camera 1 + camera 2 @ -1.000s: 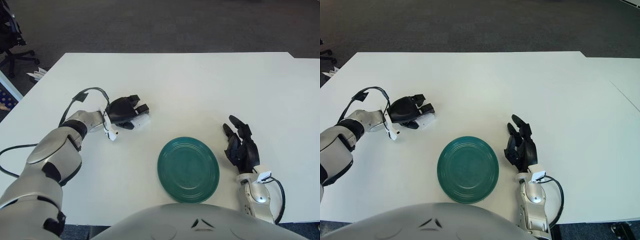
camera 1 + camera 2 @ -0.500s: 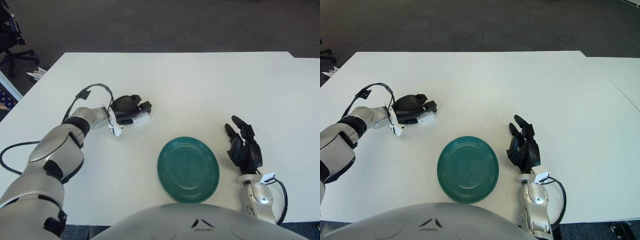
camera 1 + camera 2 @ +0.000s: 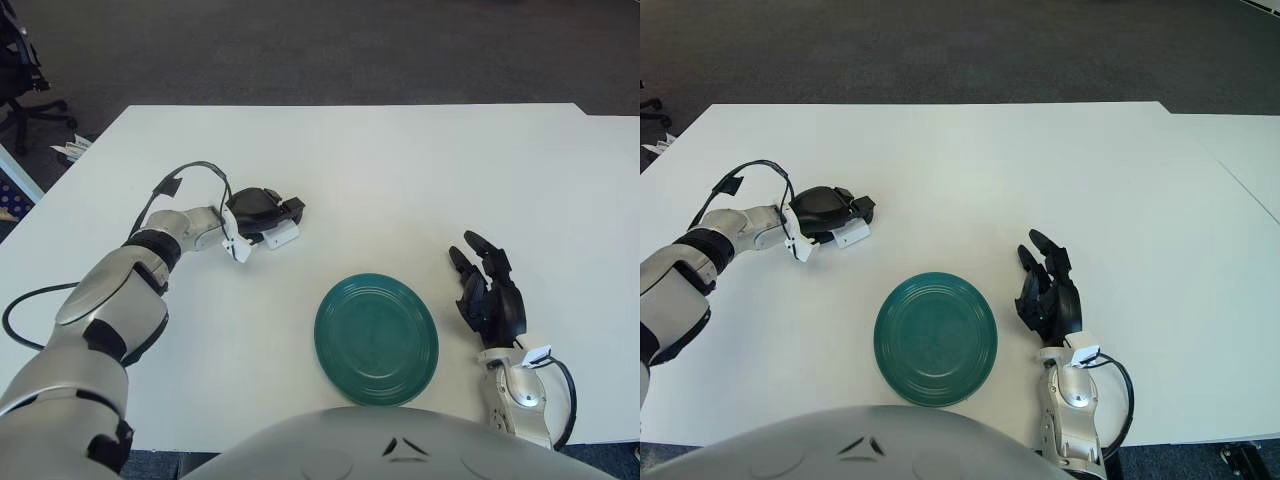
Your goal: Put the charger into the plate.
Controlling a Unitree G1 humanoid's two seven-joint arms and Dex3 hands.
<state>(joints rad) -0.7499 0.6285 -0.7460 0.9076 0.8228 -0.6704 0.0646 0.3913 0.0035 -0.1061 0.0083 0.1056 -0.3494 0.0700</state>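
The green plate (image 3: 377, 339) sits on the white bench (image 3: 400, 170), near the robot's body, and serves as the landmark here. Nothing lies on it.

The left hand (image 3: 262, 211) shows up and to the left of the plate, well apart from it. Its black fingers (image 3: 290, 209) are curled down over the white charger (image 3: 279, 236), pinching it from above. The charger is low at the bench surface beneath the hand; only its white edge pokes out on the side facing the plate, and whether it is touching the bench or just lifted off it cannot be told. A black cable (image 3: 190, 177) loops from the left wrist, on the far side of the hand from the plate.

The right hand (image 3: 490, 299) shows to the right of the plate, just beside its rim but not touching it. Its fingers (image 3: 476, 244) are loosely spread, pointing away from the robot, and they hold nothing.

Beyond the bench's far left corner, far from the plate, part of a black office chair (image 3: 22, 75) stands on the dark carpet.
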